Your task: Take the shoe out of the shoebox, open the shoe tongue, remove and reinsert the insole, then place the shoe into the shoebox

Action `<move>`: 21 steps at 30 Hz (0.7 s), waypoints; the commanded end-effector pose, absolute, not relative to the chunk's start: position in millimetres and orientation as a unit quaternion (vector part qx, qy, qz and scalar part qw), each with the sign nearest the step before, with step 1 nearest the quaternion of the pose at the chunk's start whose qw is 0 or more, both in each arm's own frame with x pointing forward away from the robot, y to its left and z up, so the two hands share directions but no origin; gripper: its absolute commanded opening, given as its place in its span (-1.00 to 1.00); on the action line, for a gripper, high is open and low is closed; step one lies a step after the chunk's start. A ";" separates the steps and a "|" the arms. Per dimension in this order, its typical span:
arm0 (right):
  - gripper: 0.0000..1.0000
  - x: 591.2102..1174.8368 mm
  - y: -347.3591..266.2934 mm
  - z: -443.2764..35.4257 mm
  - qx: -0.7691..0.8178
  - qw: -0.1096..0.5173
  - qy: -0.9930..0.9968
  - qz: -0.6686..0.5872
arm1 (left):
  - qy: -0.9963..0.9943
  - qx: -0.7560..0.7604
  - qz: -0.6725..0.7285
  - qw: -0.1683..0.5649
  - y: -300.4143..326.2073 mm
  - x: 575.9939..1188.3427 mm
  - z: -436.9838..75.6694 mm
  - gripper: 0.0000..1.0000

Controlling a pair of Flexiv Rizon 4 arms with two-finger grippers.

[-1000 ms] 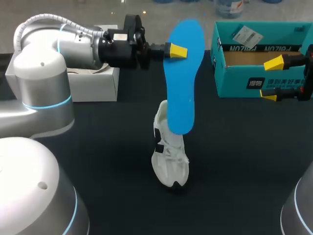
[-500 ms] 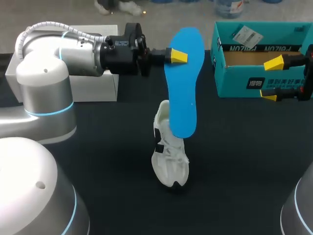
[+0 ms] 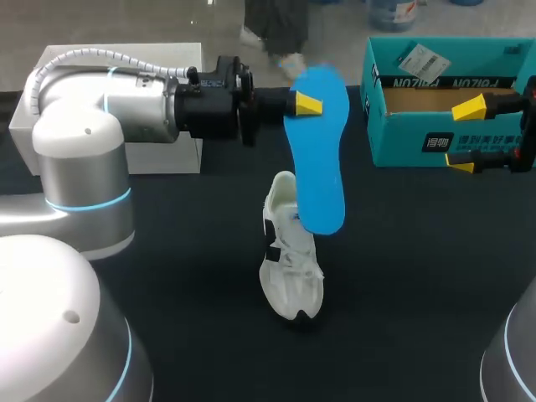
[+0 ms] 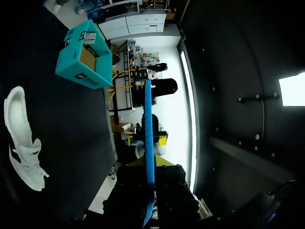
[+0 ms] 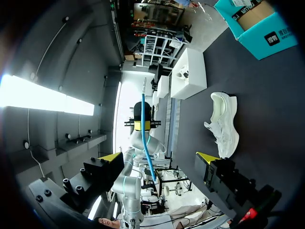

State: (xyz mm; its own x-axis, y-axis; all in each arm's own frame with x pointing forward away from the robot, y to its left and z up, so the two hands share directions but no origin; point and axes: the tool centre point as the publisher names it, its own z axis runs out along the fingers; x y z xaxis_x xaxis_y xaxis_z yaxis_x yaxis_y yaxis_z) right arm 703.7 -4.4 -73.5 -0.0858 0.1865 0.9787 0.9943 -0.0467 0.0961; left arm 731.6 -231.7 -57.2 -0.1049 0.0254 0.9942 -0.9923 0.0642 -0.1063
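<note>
A blue insole (image 3: 316,146) is held level in the air, its near end high above the white shoe (image 3: 289,255). My left gripper (image 3: 303,105) is shut on the insole's far part; in the left wrist view the insole (image 4: 149,138) shows edge-on between the fingers, with the shoe (image 4: 21,138) lying on the black table off to one side. The teal shoebox (image 3: 448,96) stands open at the back right. My right gripper (image 3: 469,134) hangs open in front of the box, holding nothing; its wrist view shows the shoe (image 5: 224,124), the insole (image 5: 147,138) and the box (image 5: 259,24).
A white box (image 3: 163,134) sits at the back left behind my left arm (image 3: 117,109). The table (image 3: 184,276) is a black surface around the shoe.
My left gripper has shifted slightly right and lower with the insole, and the insole's near end has swung right over the shoe. The right arm is still.
</note>
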 end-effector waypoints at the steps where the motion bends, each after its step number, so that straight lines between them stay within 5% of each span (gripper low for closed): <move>1: 1.00 702.1 -4.4 -73.7 -0.536 0.413 -0.552 -0.487 | -0.530 0.449 0.518 0.499 -233.8 725.5 -71.3 -1.00; 21: 1.00 711.5 27.2 -68.7 -0.570 0.399 -0.571 -0.435 | -0.538 0.461 0.498 0.500 -238.6 729.5 -81.4 -1.00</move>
